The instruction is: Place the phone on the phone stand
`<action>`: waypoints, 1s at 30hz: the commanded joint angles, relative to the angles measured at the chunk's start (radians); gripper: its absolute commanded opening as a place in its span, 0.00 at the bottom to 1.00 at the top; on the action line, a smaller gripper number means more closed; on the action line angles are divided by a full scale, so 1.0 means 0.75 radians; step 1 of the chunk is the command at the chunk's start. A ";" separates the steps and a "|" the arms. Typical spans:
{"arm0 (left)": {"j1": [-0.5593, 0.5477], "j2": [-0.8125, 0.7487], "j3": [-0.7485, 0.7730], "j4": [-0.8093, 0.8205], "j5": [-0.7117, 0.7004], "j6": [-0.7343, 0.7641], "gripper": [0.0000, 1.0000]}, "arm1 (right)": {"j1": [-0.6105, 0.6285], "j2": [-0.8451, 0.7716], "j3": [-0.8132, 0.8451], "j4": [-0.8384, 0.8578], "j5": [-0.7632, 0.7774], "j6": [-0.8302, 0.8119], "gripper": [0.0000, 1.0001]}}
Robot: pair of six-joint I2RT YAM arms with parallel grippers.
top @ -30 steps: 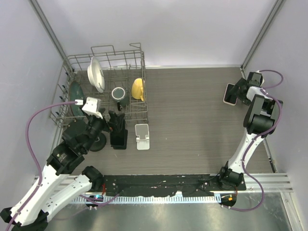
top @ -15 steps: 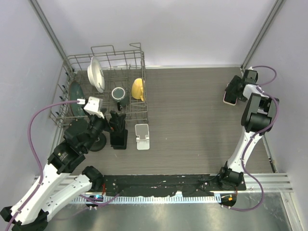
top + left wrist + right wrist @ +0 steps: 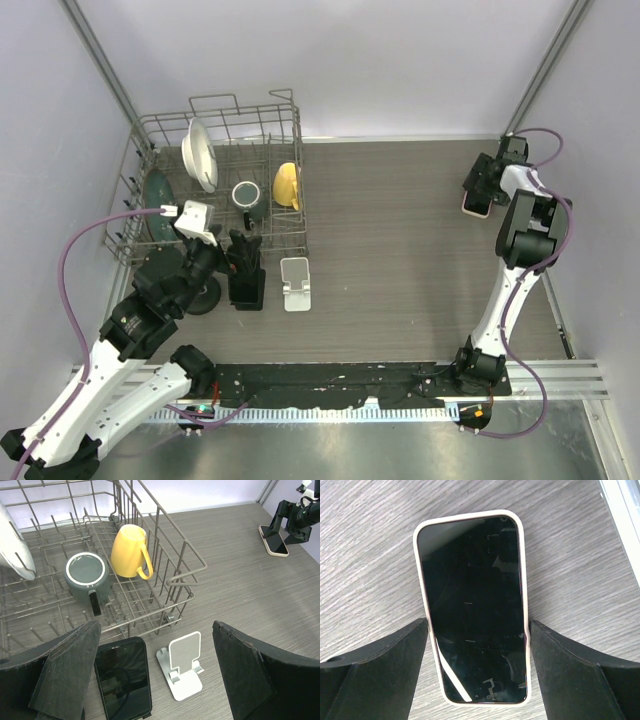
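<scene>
**A:** What's on the left side?

**B:** A wire dish rack [image 3: 299, 150] stands at the back left. Just in front of it, the left gripper [image 3: 156, 645] hangs with its jaws spread wide and holds nothing. Below it a dark phone [image 3: 122, 680] rests propped on a black stand. Just to the right of that is the white phone stand [image 3: 184, 664], upright and bare. That arm looks parked there to watch the stand.

**A:** And the phone to be placed?

**B:** Probably the cream-cased phone [image 3: 472, 605], far right near the back corner and well apart from the stand. It lies flat, screen up, with its long axis running roughly front to back. The right gripper [image 3: 478, 625] straddles it, jaws wide, one finger along each long edge, gripping nothing. I judge it is set to pinch the phone across its width.
</scene>
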 commanded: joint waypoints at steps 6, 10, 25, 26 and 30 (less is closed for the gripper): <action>0.004 0.012 -0.001 0.044 0.007 -0.004 0.98 | 0.059 0.246 0.362 -0.482 0.148 -0.056 0.84; 0.004 0.012 -0.001 0.044 0.009 -0.004 0.98 | 0.065 0.385 0.585 -0.717 0.130 -0.044 0.70; 0.004 0.016 -0.001 0.038 -0.007 -0.002 0.98 | 0.161 0.338 0.498 -0.712 0.120 -0.053 0.01; 0.004 0.016 -0.001 0.038 -0.009 0.000 0.98 | 0.171 0.279 0.463 -0.679 0.111 -0.046 0.01; 0.004 0.012 -0.001 0.036 -0.026 0.000 0.98 | 0.191 0.073 0.228 -0.452 0.028 0.033 0.01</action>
